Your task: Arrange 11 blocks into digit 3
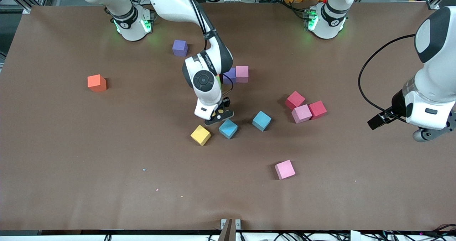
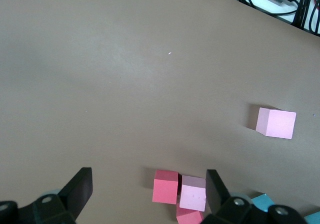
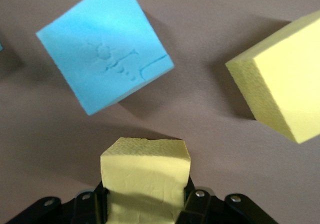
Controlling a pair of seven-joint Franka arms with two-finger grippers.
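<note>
The front view looked down from high across the table (image 1: 71, 162), facing both bases. The right wrist view sat close above a light blue cube (image 3: 105, 49), also visible in front (image 1: 228, 128)

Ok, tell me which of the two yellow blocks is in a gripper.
The yellow block clamped in the right gripper, over the table beside a light blue block. The other yellow block sits free on the table.

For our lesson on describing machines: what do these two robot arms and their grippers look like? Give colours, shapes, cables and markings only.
Both arms have smooth, rounded white shells with dark grey joint sections, and bases lit by green lights. A black cable loops along each arm. The right gripper and the left gripper both have black two-finger jaws. A round dark cap marks the right arm's wrist.
</note>
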